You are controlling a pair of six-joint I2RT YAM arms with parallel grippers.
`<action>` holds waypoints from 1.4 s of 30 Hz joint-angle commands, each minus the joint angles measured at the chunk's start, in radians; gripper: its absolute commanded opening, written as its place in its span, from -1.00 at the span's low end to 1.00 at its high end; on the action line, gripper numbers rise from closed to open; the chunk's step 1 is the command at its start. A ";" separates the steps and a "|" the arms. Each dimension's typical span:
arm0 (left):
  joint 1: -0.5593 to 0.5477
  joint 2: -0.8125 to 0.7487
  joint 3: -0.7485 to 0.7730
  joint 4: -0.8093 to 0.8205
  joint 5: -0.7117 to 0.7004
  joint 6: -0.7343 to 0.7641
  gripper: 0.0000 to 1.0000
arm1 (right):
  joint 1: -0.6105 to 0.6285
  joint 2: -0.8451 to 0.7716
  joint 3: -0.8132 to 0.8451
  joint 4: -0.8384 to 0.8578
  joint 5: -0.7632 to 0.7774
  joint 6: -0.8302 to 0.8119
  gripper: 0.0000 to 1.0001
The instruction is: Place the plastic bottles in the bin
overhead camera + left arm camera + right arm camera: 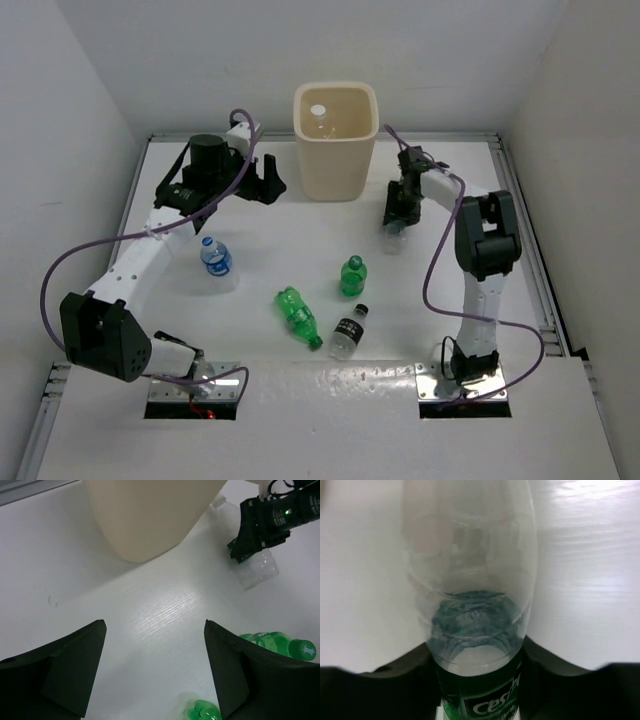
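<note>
My right gripper [396, 218] is shut on a clear plastic bottle [472, 570] with a dark green label, its fingers pressed against both sides of it. The bottle [392, 240] lies on the table right of the cream bin [336, 160], and one bottle [318, 112] shows inside the bin. My left gripper [266, 186] hangs open and holds nothing left of the bin. On the table lie a blue-labelled bottle [215, 257], two green bottles [352, 276] [298, 315] and a dark-labelled bottle [349, 332]. In the left wrist view the open gripper [155, 626] faces the bin [150, 520].
White walls close the table in at the left, back and right. Purple cables loop off both arms. The left wrist view shows the right gripper [267, 522] over its clear bottle [257, 570], with a green bottle [275, 642] near my right finger.
</note>
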 commanded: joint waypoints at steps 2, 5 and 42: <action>0.038 -0.040 -0.001 0.047 0.140 -0.034 0.72 | -0.097 -0.182 -0.076 -0.029 -0.160 -0.128 -0.28; 0.049 -0.020 0.071 0.076 0.269 -0.076 0.72 | -0.194 -0.384 -0.168 0.036 -0.304 -0.219 -0.44; -0.169 0.125 0.237 0.716 0.525 -0.771 0.34 | 0.395 -1.000 -0.191 0.107 -0.208 -0.446 -1.00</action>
